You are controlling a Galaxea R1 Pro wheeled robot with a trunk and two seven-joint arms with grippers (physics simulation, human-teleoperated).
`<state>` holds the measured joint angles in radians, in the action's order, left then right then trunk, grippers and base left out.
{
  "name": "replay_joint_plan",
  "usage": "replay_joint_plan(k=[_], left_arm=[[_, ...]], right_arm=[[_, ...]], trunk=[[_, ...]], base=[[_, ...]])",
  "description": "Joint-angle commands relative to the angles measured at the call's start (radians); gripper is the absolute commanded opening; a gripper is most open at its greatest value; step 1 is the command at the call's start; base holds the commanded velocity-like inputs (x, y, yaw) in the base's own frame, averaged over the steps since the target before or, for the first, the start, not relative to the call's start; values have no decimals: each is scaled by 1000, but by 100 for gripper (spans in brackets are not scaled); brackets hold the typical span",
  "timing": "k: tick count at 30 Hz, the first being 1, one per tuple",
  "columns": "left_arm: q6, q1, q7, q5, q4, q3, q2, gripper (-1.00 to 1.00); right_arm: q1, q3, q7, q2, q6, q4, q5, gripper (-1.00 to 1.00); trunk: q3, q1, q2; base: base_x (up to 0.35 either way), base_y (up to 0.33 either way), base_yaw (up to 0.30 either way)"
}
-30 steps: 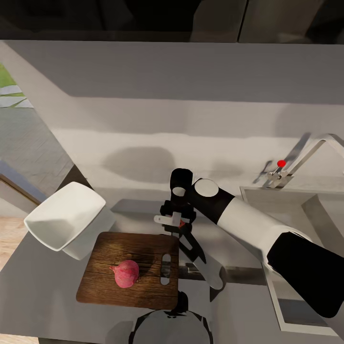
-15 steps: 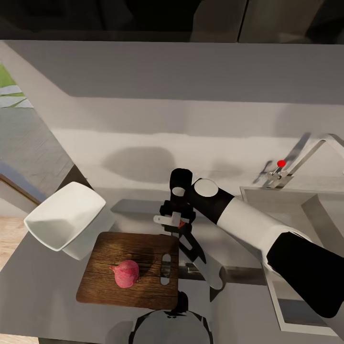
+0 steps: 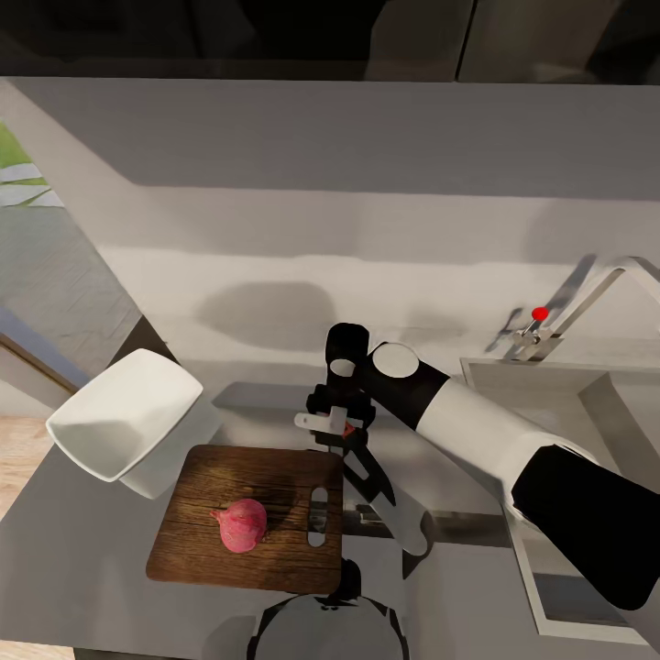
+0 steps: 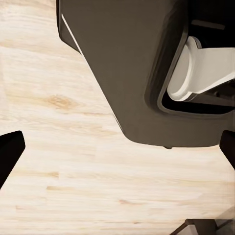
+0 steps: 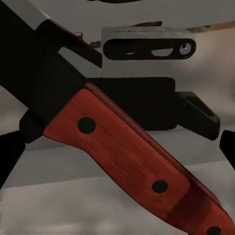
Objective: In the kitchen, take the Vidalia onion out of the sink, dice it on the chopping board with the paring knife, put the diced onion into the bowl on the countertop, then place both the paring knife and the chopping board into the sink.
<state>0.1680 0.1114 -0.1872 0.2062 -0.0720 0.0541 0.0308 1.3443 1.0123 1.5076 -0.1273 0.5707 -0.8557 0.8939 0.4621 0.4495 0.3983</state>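
My right jaws (image 3: 337, 429) were open around the paring knife (image 3: 365, 469); in my right wrist view its red-brown riveted handle (image 5: 142, 169) lay between them, the dark blade (image 5: 44, 73) running on beyond. The knife hung just past the sink-side edge of the chopping board (image 3: 247, 518), blade angled down toward the grey surface (image 3: 73, 587). The Vidalia onion (image 3: 241, 525) sat whole on the board, near those jaws, on the side away from the sink (image 3: 587, 440). The white bowl (image 3: 124, 423) stood beyond the board, touching its far corner, well apart from the jaws. My left jaws (image 4: 117, 147) hung over the wood floor (image 4: 73, 171), their dark tips spread wide and released, grasping nothing.
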Motion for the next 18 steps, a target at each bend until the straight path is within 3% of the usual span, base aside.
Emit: replay_joint_plan(k=[1, 18], left_arm=[[7, 2, -6, 10, -5, 6, 0, 100], [7, 1, -6, 10, -5, 6, -22, 100]], right_arm=[[1, 2, 0, 0, 6, 0, 2, 100], [1, 2, 2, 0, 5, 0, 2, 100]], trunk=[[1, 1, 2], [1, 1, 2]], base=[[0, 0, 0], [0, 0, 0]])
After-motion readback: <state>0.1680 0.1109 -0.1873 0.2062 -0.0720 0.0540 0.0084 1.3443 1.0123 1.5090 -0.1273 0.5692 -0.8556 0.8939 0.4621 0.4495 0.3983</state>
